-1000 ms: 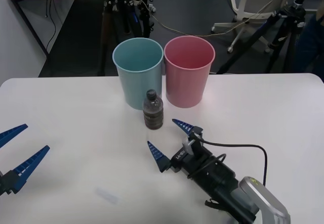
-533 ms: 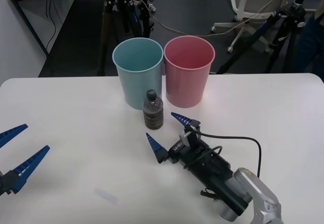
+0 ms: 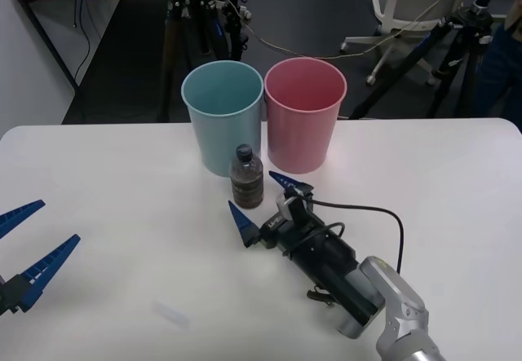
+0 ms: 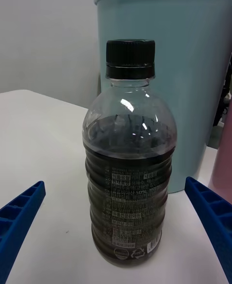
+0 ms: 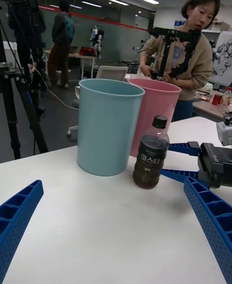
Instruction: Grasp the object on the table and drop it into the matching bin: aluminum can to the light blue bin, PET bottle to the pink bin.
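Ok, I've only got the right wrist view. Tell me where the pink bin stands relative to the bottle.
Observer: The pink bin stands behind the PET bottle, toward the robot's right, beside the light blue bin.
Operator: Report the other arm.
Observer: The left gripper hovers open over the table's left edge, far from the bottle.
Operator: Confirm my fingers straddle the bottle.
Observer: Not fully. The right gripper is open just in front of the bottle, with its fingertips level with the bottle's middle on either side and not touching.
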Tool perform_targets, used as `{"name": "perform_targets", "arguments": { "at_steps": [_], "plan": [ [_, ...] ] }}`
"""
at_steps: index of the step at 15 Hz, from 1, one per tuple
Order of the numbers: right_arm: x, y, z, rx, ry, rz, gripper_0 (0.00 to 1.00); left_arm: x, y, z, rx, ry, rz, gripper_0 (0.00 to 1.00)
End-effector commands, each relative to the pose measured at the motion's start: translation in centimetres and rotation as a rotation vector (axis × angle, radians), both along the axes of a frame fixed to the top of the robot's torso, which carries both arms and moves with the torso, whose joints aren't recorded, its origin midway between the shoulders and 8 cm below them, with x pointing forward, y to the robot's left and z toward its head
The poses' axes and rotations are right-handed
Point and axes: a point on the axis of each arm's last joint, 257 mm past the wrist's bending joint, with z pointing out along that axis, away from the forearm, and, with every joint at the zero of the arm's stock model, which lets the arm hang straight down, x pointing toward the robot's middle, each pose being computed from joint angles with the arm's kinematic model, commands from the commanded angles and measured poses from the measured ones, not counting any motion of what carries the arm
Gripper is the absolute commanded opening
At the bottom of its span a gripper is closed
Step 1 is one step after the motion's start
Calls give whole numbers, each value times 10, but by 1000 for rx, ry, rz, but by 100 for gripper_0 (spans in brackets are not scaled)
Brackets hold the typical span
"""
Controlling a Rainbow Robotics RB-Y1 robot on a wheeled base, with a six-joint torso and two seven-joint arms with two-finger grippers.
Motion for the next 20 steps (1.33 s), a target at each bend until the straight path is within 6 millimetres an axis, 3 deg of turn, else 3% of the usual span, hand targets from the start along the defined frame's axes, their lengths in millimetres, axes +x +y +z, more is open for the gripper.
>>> {"name": "perform_targets", "arguments": {
  "at_steps": [1, 17, 18, 20],
  "plan": [
    [4, 9, -1, -9, 3, 3, 100, 0, 0, 0, 0, 0, 0, 100],
    [33, 16, 2, -55, 26, -52, 100, 0, 0, 0, 0, 0, 0, 100],
    [33, 16, 2, -53, 28, -52, 74, 0, 0, 0, 0, 0, 0, 100],
    [33, 16, 2, -51, 30, -52, 43, 0, 0, 0, 0, 0, 0, 100]
  ]
}}
